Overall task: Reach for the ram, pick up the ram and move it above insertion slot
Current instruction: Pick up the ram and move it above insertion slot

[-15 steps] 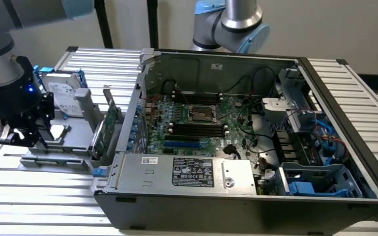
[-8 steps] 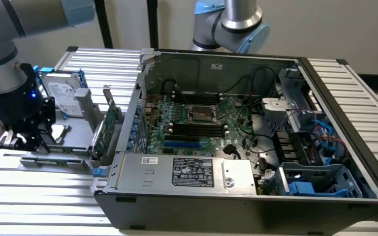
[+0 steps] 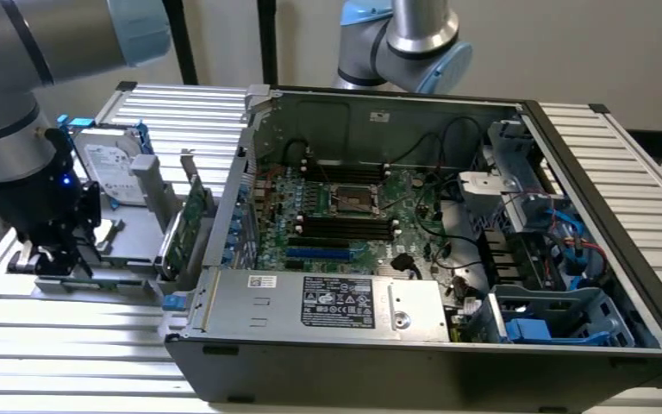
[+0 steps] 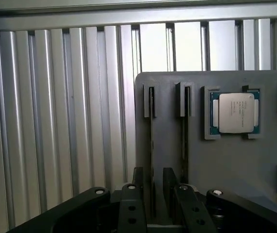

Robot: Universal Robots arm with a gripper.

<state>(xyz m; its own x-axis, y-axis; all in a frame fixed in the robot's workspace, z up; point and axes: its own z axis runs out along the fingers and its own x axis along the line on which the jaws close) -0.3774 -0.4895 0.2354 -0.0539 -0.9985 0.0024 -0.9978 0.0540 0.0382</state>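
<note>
The ram (image 4: 152,145) stands on edge in a groove of the grey holder (image 4: 254,165), seen as a thin dark strip. My gripper (image 4: 153,188) is open, with one black finger (image 4: 138,182) on each side of the ram's near end and a small gap either way. A second stick (image 4: 186,141) stands in the neighbouring groove. In the exterior view my gripper (image 3: 46,263) is low over the holder, at the exterior view's left of the case. The long black insertion slots (image 3: 343,226) lie side by side on the motherboard, below the silver processor socket (image 3: 351,198).
A processor chip (image 4: 235,112) rests in the holder beside the sticks. A silver hard drive (image 3: 113,168) and a green expansion card (image 3: 199,211) stand upright between my arm and the open computer case (image 3: 607,259). The ribbed metal table (image 3: 78,362) carries everything. A second arm (image 3: 406,39) stands behind the case.
</note>
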